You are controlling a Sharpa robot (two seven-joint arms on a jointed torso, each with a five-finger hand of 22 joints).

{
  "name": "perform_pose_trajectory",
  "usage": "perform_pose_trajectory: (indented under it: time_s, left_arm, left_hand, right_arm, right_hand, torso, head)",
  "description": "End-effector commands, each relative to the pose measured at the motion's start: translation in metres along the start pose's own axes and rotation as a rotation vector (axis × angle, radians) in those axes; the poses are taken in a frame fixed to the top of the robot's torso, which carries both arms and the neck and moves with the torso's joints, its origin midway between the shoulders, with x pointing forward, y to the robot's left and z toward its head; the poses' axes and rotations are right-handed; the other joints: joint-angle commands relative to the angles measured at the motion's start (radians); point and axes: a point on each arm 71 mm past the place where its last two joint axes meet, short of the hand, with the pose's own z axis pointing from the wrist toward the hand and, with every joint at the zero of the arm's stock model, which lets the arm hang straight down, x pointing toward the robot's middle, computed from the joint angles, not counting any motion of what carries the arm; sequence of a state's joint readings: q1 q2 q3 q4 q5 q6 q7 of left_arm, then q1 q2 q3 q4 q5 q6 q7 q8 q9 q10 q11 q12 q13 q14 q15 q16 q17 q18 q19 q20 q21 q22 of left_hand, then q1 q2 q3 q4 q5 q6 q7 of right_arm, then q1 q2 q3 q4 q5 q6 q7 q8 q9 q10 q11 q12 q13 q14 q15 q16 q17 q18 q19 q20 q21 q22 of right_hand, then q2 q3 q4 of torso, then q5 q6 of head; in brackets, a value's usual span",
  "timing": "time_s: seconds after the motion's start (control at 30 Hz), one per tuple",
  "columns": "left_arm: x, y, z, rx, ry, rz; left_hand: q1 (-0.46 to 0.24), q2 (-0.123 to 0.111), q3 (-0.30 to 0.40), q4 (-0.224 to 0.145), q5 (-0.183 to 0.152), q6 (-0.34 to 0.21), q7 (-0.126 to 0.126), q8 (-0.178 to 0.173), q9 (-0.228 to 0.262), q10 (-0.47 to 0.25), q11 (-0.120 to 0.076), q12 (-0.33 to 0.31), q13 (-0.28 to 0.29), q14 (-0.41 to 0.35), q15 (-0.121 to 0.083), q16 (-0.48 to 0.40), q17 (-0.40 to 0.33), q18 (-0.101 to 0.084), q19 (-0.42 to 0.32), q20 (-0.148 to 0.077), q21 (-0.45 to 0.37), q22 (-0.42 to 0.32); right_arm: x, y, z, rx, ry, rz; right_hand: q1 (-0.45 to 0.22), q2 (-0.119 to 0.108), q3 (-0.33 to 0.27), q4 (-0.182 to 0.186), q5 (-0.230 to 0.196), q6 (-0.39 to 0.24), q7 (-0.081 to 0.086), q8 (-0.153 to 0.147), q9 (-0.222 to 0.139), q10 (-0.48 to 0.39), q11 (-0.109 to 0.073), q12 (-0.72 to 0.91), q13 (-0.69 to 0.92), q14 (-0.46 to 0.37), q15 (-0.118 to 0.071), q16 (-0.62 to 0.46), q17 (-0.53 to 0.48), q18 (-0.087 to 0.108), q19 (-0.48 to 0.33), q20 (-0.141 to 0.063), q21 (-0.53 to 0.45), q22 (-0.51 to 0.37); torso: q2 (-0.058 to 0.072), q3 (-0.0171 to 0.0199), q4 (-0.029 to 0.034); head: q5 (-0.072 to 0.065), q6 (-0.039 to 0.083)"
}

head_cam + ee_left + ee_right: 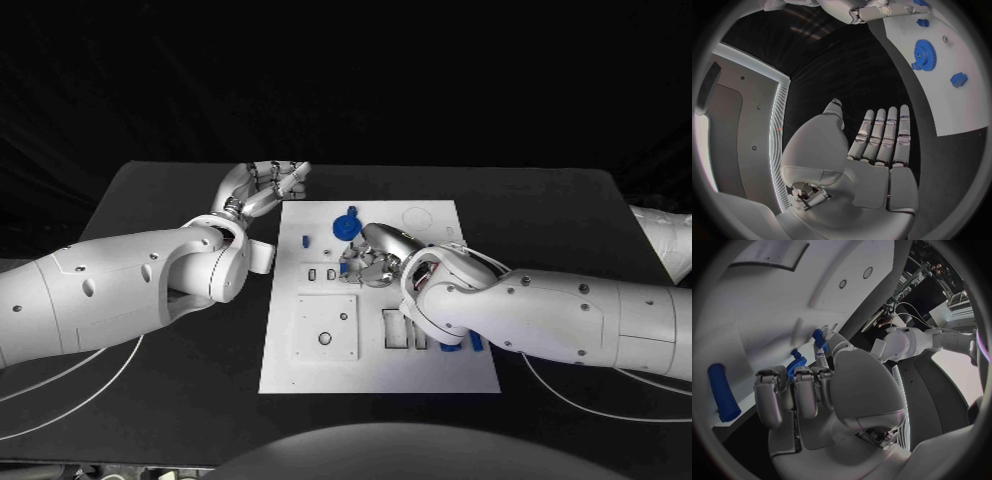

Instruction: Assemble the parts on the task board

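No text, label, brand, number or sign can be read anywhere — not on the task board (pixel 378 300), not on the blue parts, not on the desk (pixel 173 200), not on either arm or hand — the board's outlines are plain recesses and holes without lettering
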State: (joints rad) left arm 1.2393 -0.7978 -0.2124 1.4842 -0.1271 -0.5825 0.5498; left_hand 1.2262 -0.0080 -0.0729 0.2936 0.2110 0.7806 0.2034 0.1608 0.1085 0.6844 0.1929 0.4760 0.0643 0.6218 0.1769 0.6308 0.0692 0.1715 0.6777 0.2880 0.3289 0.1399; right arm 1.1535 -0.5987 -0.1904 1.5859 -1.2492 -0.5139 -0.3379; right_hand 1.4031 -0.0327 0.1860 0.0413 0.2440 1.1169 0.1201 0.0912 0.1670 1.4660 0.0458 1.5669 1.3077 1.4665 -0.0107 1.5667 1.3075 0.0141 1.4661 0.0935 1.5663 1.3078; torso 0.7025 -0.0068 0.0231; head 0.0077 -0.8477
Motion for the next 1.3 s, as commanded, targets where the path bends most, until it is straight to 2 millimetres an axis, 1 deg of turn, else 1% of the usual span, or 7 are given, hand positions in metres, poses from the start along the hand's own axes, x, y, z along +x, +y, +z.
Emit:
perform_pose_trajectory:
  time_s: [0.03, 0.17, 0.6, 0.8, 0.97, 1.03, 1.3]
  left_arm:
    - [0.0015, -0.0022, 0.0, 0.015, 0.007, -0.005]
    - [0.0018, -0.0024, -0.0001, 0.016, 0.007, -0.006]
    - [0.0017, -0.0028, -0.0001, 0.017, 0.007, -0.005]
    - [0.0019, -0.0031, -0.0003, 0.018, 0.008, -0.006]
    - [0.0009, -0.0033, -0.0005, 0.019, 0.007, -0.002]
    - [0.0006, -0.0034, -0.0006, 0.019, 0.007, -0.002]
    - [0.0003, -0.0033, -0.0004, 0.02, 0.007, 0.001]
  left_hand:
    - [0.004, 0.008, -0.006, -0.002, 0.004, -0.006, 0.032, 0.001, 0.001, 0.006, 0.003, -0.004, 0.0, -0.005, 0.0, -0.006, 0.001, 0.006, -0.008, 0.0, -0.004, -0.002]
    - [0.004, 0.008, -0.006, -0.002, 0.004, -0.006, 0.032, 0.001, 0.001, 0.006, 0.003, -0.004, 0.0, -0.005, 0.0, -0.006, 0.001, 0.006, -0.008, 0.0, -0.004, -0.002]
    - [0.005, 0.009, -0.006, -0.002, 0.004, -0.007, 0.032, 0.001, 0.001, 0.006, 0.003, -0.004, 0.0, -0.004, 0.0, -0.006, 0.001, 0.006, -0.009, 0.0, -0.004, -0.002]
    - [0.006, 0.009, -0.006, -0.002, 0.005, -0.007, 0.032, 0.001, 0.001, 0.006, 0.003, -0.005, 0.0, -0.004, 0.0, -0.006, 0.001, 0.006, -0.009, 0.0, -0.004, -0.002]
    - [0.013, 0.014, -0.007, -0.002, 0.013, -0.007, 0.032, 0.002, 0.001, 0.007, 0.003, -0.007, 0.0, -0.004, 0.0, -0.007, 0.001, 0.006, -0.009, 0.0, -0.005, -0.003]
    - [0.015, 0.016, -0.007, -0.003, 0.017, -0.007, 0.032, 0.002, 0.001, 0.007, 0.003, -0.007, 0.0, -0.004, 0.0, -0.007, 0.001, 0.006, -0.009, 0.0, -0.005, -0.003]
    - [0.017, 0.017, -0.007, -0.003, 0.02, -0.008, 0.032, 0.002, 0.001, 0.007, 0.003, -0.008, 0.0, -0.004, 0.0, -0.007, 0.001, 0.006, -0.009, 0.0, -0.005, -0.004]
  right_arm:
    - [0.0016, 0.001, 0.0001, -0.01, 0.01, -0.005]
    - [0.0029, 0.0015, 0.0005, -0.015, 0.014, -0.004]
    - [0.0046, 0.0017, 0.0008, -0.018, 0.024, -0.009]
    - [0.0053, 0.0021, 0.0011, -0.019, 0.031, -0.011]
    - [0.0056, 0.0016, 0.0015, -0.017, 0.03, -0.011]
    - [0.0059, 0.0012, 0.0016, -0.014, 0.031, -0.011]
    - [0.0074, 0.0018, 0.0019, -0.016, 0.036, -0.015]
  right_hand:
    - [-0.009, 0.002, -0.006, 0.0, 0.005, 0.011, -0.007, -0.002, 0.002, 0.105, 0.004, 0.004, 0.263, 0.104, 0.008, 0.004, 0.263, -0.014, 0.105, 0.009, 0.004, 0.263]
    - [-0.009, 0.002, -0.005, 0.0, 0.006, 0.01, -0.007, -0.003, 0.002, 0.105, 0.004, 0.004, 0.263, 0.104, 0.008, 0.004, 0.263, -0.014, 0.105, 0.009, 0.004, 0.263]
    - [-0.008, 0.001, -0.004, -0.002, 0.008, 0.006, -0.007, -0.007, 0.0, 0.105, 0.005, 0.004, 0.263, 0.104, 0.01, 0.004, 0.263, -0.014, 0.105, 0.011, 0.004, 0.263]
    - [-0.008, 0.0, -0.004, -0.003, 0.008, 0.005, -0.007, -0.008, 0.0, 0.105, 0.005, 0.004, 0.263, 0.104, 0.01, 0.004, 0.263, -0.014, 0.105, 0.012, 0.004, 0.263]
    - [-0.009, 0.0, -0.004, -0.003, 0.008, 0.002, -0.006, -0.011, -0.002, 0.105, 0.005, 0.004, 0.263, 0.104, 0.01, 0.004, 0.263, -0.014, 0.105, 0.013, 0.004, 0.263]
    - [-0.01, -0.001, -0.003, -0.004, 0.009, -0.005, -0.005, -0.017, -0.004, 0.105, 0.006, 0.004, 0.263, 0.104, 0.011, 0.004, 0.263, -0.014, 0.105, 0.014, 0.004, 0.263]
    - [-0.018, -0.006, -0.001, -0.006, 0.007, -0.049, 0.005, -0.031, -0.018, 0.105, 0.014, 0.004, 0.263, 0.104, 0.017, 0.004, 0.263, -0.014, 0.105, 0.021, 0.004, 0.263]
  torso:
    - [-0.001, -0.0003, -0.0006]
    - [0.0, -0.0012, -0.0007]
    - [0.0, -0.0011, 0.0007]
    - [-0.001, -0.0007, -0.0013]
    - [-0.002, -0.0007, -0.0021]
    - [-0.001, -0.0006, -0.0006]
    - [-0.001, 0.0002, -0.002]
  head:
    - [0.001, -0.004]
    - [-0.005, -0.002]
    - [-0.005, -0.003]
    - [0.002, 0.0]
    - [-0.002, 0.001]
    - [-0.004, 0.003]
    - [0.0, 0.002]
